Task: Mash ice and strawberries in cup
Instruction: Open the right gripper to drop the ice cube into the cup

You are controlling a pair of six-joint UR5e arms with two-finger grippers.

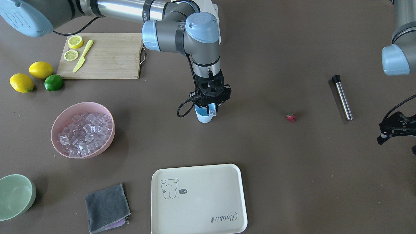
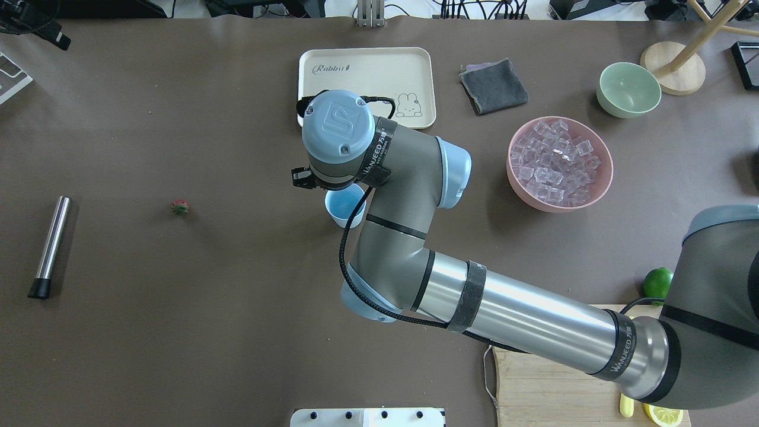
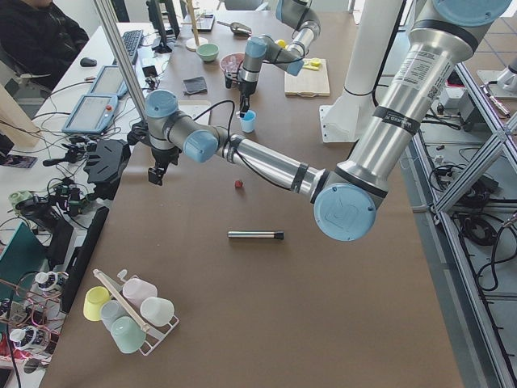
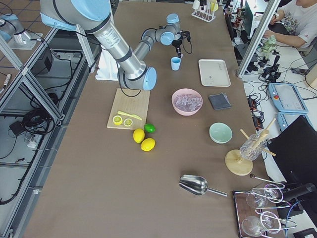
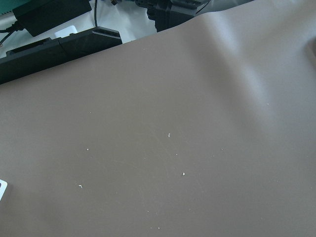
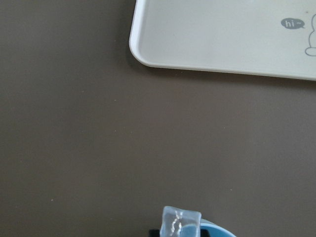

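Desk [image 1: 292,182] carries everything. Tray [image 1: 208,182] lies just past the right claw [image 1: 212,110], on the side away from the robot, nothing on it; maybe a spot for the finished drink, a guess only. Pink bowl [image 1: 81,104] is off to that claw's right, well apart, heaped with ice [image 1: 84,135]: the supply. Cup [image 1: 204,117] stands upright directly under the claw, mouth up so a cube can drop in. The part of its inside seen from overhead looks bare; the arm hides the rest. Metal rod [image 1: 343,99], black cap on one end, lies flat far to the claw's left, near the left claw [image 1: 395,128]; probably the masher, parked on the side that would use it. Strawberry [image 1: 291,117] sits alone on the desk between cup and rod, left of the right claw, not yet in the cup. Ice cube [image 6: 181,223]: the right claw is clamped on it just above the cup rim, lined up for release. Left claw hangs out toward the desk's edge, clear of the work; its fingers are wide apart. Judged step: loading ice, early in the task.
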